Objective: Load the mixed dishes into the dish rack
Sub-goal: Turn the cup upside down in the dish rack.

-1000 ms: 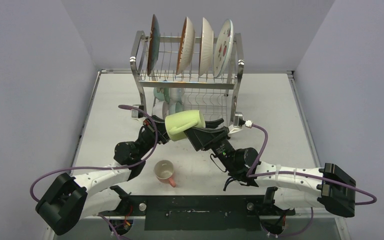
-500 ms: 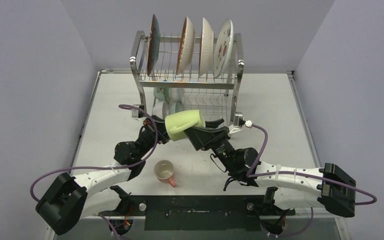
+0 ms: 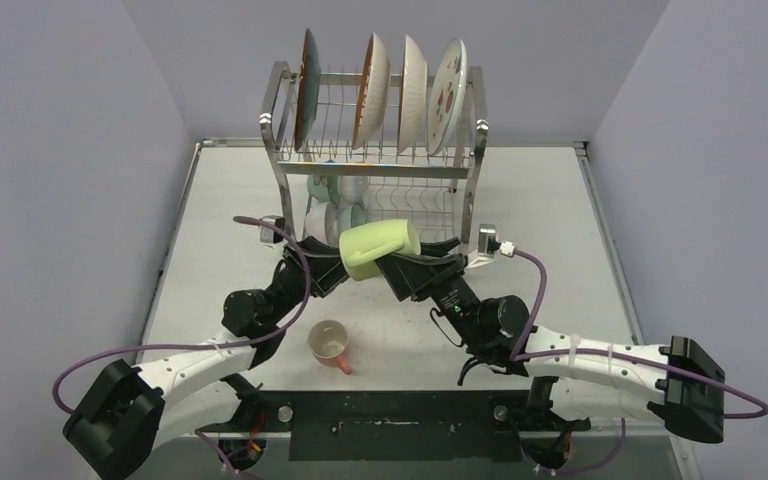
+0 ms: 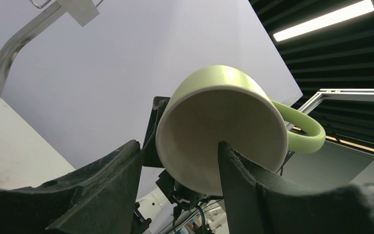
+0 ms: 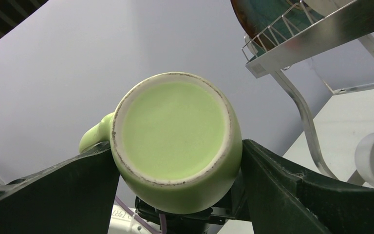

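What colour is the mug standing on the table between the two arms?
The mug is pink, best seen in the top external view.

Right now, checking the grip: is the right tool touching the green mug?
Touching. In the right wrist view the right tool clamps the green mug, both fingers pressed against its sides, no gap.

Green mug (image 5: 175, 131): glazed ceramic, glossy; foot ring bare, rough, speckled.
Dish rack (image 3: 400, 170): polished steel wire and tube, mirror-bright.
Left fingers (image 4: 102, 190): black, matt, grainy.
Counter (image 3: 550, 200): matt white, scuffed.
Pink mug (image 3: 330, 345): glossy glaze.
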Motion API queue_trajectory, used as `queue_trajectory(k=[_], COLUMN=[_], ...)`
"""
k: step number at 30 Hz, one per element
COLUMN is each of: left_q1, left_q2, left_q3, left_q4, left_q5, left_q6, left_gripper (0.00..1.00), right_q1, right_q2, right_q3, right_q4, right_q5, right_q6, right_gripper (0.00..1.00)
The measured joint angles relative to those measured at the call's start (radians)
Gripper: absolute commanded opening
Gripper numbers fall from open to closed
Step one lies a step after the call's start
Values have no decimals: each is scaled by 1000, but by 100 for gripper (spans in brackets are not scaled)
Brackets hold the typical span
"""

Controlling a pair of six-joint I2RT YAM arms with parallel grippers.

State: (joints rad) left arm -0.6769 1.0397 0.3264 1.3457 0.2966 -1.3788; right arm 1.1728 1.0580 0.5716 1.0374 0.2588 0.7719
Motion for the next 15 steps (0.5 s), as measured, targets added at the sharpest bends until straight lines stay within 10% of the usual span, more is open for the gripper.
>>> queue_trajectory(k=[15], left_q1=[179], left_q2=[-339], left_q3=[-111], left_q4=[-327], left_q5=[46], left_q6=[46], left_gripper=[64], right_q1=[0], right_q2=[-269], right_q3=[36], right_q4=[-555], right_q5=[147], right_q6=[-282], right_gripper=[20])
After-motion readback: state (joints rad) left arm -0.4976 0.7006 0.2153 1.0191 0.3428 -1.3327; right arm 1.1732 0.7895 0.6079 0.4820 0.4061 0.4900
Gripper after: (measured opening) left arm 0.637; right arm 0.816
